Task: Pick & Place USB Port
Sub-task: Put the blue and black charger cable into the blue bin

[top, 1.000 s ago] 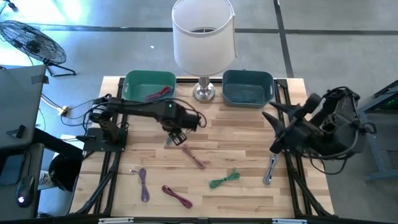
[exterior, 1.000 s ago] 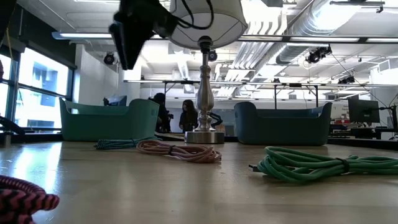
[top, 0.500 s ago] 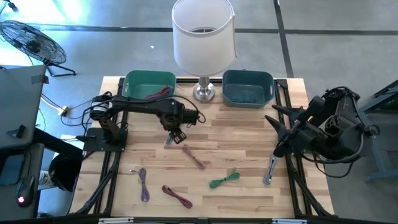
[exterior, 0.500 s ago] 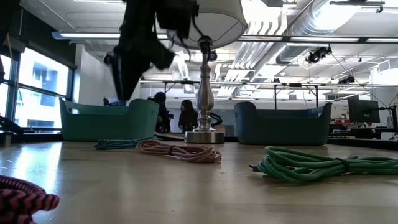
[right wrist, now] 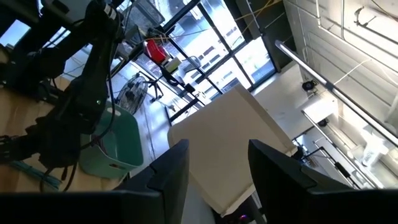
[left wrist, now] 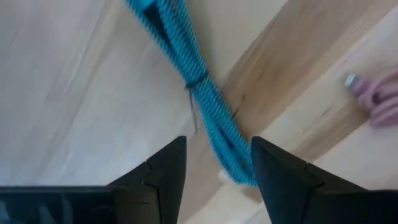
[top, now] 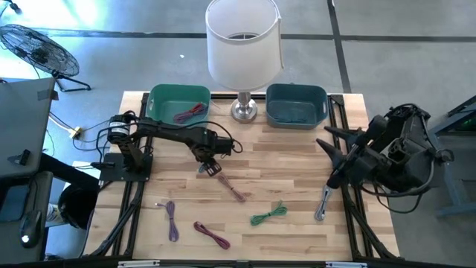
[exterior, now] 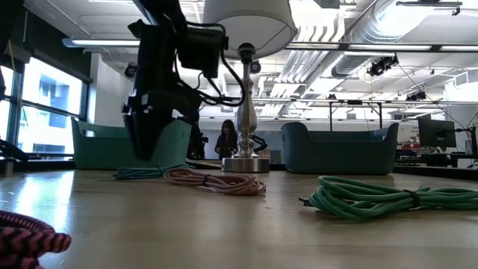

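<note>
Straddling blue cable, left gripper parted, cable end cut off

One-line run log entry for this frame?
left hand: open, low over blue cable, straddling it | right hand: open, parked at table's right edge, idle | green bin: two cables inside

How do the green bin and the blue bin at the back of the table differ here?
The green bin is teal-green and stands to the left of the lamp base; the blue bin is slate blue and stands to its right. The green bin holds a red and a purple coiled cable; the blue bin holds a dark bluish one. Both are open, rounded rectangular tubs of similar size along the table's back edge.
</note>
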You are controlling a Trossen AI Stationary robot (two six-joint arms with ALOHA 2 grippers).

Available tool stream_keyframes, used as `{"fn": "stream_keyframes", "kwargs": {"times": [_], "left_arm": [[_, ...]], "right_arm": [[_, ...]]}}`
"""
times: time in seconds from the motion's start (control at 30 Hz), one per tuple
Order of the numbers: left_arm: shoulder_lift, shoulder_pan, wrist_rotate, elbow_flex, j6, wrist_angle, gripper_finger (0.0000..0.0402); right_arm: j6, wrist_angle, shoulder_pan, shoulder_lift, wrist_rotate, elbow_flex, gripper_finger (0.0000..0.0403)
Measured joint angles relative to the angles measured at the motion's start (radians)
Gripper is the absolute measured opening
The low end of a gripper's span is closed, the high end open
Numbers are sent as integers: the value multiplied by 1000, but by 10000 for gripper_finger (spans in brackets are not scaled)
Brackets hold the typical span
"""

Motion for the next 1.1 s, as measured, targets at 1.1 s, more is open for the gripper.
{"fn": "stream_keyframes", "kwargs": {"times": [1.1], "left_arm": [[-89, -47, 205, -223, 36, 200, 20]], "right_arm": [[21, -5, 15, 0, 1, 0, 146]]}}
